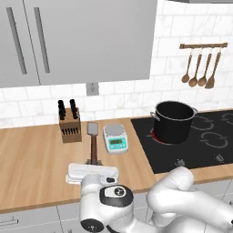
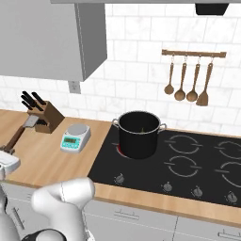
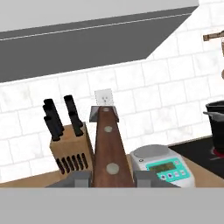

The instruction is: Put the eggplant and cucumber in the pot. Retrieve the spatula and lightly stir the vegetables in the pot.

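Observation:
My gripper (image 1: pixel 94 162) is shut on the dark brown handle of the spatula (image 1: pixel 93 140), low over the wooden counter. The handle (image 3: pixel 108 151) runs away from my fingers (image 3: pixel 81 178) toward the back wall, with the grey blade (image 3: pixel 103 113) at its far end. In the right base view the spatula (image 2: pixel 20 132) lies at the far left. The black pot (image 1: pixel 173 121) stands on the cooktop's near-left burner, well to the right of the gripper, and appears again as the pot (image 2: pixel 138 134) and the pot (image 3: pixel 217 124). The eggplant and cucumber are hidden from view.
A knife block (image 1: pixel 69 123) stands left of the spatula and a small kitchen scale (image 1: pixel 115 138) right of it. The black cooktop (image 1: pixel 200 145) fills the counter's right side. Wooden spoons (image 1: pixel 200 68) hang on a wall rail. Wall cabinets (image 1: pixel 77 41) hang overhead.

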You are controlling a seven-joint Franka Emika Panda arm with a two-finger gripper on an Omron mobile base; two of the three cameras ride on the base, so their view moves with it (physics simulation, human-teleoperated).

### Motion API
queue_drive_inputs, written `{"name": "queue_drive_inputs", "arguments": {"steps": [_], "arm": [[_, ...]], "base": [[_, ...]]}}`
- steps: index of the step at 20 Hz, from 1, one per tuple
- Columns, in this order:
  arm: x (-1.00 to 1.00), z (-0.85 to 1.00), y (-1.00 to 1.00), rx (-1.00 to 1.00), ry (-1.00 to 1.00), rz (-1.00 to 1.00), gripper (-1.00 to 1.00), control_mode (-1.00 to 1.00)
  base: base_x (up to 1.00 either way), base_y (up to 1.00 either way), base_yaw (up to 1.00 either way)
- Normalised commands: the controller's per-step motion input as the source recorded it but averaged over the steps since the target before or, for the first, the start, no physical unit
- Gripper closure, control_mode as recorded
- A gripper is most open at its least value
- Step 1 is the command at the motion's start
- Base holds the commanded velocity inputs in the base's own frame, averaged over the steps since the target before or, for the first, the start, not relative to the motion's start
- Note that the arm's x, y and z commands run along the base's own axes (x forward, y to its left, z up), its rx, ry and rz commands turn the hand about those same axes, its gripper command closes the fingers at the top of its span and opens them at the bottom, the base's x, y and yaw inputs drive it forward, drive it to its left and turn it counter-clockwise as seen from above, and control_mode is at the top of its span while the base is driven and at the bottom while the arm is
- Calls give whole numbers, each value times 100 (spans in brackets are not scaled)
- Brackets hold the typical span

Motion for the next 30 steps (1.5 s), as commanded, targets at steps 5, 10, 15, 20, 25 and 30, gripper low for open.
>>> {"name": "queue_drive_inputs", "arguments": {"steps": [5,10,15,20,25,30], "arm": [[-43,100,-5,40,32,-15,100,-100],[-26,100,-38,44,37,-21,100,-100],[-2,100,-80,43,40,-28,100,-100],[12,100,-98,36,36,-29,100,-100],[8,87,-100,34,32,-25,100,-100],[5,19,-90,22,20,-20,100,-100]], "base": [[0,0,0],[0,0,0],[0,0,0],[0,0,0],[0,0,0],[0,0,0]]}}
